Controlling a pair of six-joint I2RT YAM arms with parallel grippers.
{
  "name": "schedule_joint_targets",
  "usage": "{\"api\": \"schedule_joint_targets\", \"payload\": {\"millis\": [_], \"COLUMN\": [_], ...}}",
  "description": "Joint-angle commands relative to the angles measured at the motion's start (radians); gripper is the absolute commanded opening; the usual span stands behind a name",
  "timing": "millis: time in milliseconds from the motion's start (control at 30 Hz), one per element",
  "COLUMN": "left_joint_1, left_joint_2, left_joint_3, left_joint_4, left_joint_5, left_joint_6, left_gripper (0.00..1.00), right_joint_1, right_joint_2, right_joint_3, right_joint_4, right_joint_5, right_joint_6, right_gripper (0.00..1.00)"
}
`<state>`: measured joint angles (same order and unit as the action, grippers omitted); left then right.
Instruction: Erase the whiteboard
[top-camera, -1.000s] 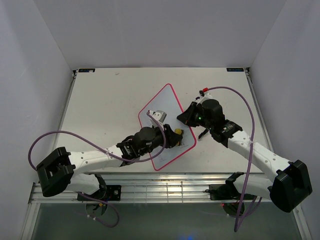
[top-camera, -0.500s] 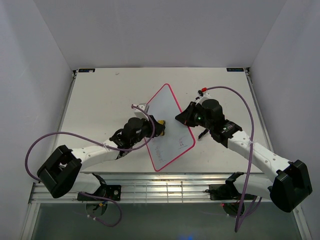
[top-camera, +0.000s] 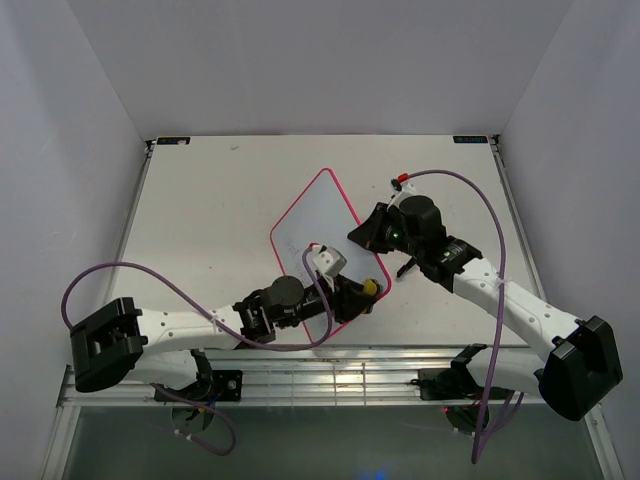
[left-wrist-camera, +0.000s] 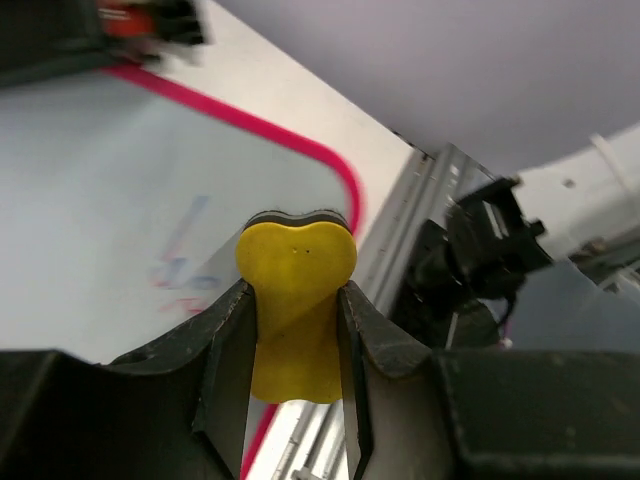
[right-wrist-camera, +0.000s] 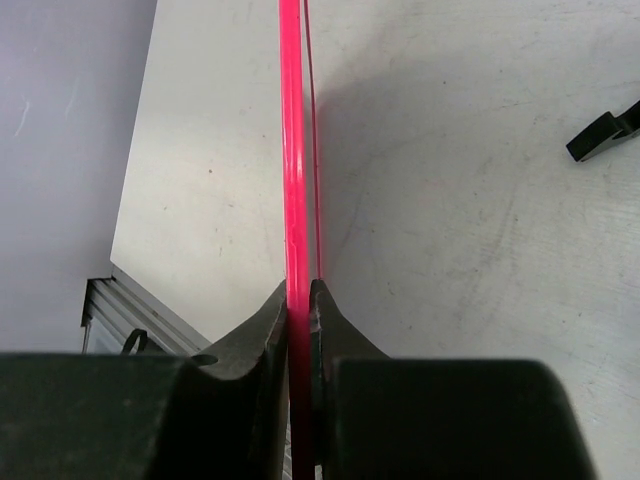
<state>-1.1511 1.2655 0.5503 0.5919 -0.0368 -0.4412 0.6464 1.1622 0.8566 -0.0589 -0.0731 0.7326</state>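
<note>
Mid-wipe, frame centre: left gripper (left-wrist-camera: 294, 305) clamps eraser (left-wrist-camera: 297, 258) on board (top-camera: 310, 220); right gripper (right-wrist-camera: 298, 296) pinches its rim; scribbles (left-wrist-camera: 180, 255) likely need another pass.

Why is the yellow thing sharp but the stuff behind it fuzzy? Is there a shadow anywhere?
Left wrist view: the yellow eraser is sharp, while the whiteboard and its writing behind look blurry. Right wrist view: the board's pink edge casts a grey shadow on the table. Top view: even light, no glare.

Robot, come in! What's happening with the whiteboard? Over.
Left tool shut on yellow eraser, at whiteboard, near corner. Right tool shut on its pink edge. Some writing left. Nothing blocking.
</note>
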Motion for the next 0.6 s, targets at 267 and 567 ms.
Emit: {"api": "schedule_joint_targets", "payload": {"millis": [267, 567], "left_joint_1": [-0.069, 0.109], "left_joint_2": [0.058, 0.049], "left_joint_3": [0.005, 0.014], "left_joint_4": [-0.162, -0.245], "left_joint_5": [-0.176, -0.167], "left_joint_6": [0.030, -0.030], "left_gripper": [0.00, 0.00], "right_joint_1": [0.062, 0.062], "right_joint_2": [-0.019, -0.038], "right_joint_3": [0.114, 0.107], "right_joint_4": [0.171, 0.151], "right_joint_5": [-0.108, -0.094], "right_joint_6": [0.047, 0.028], "right_gripper": [0.08, 0.08]}}
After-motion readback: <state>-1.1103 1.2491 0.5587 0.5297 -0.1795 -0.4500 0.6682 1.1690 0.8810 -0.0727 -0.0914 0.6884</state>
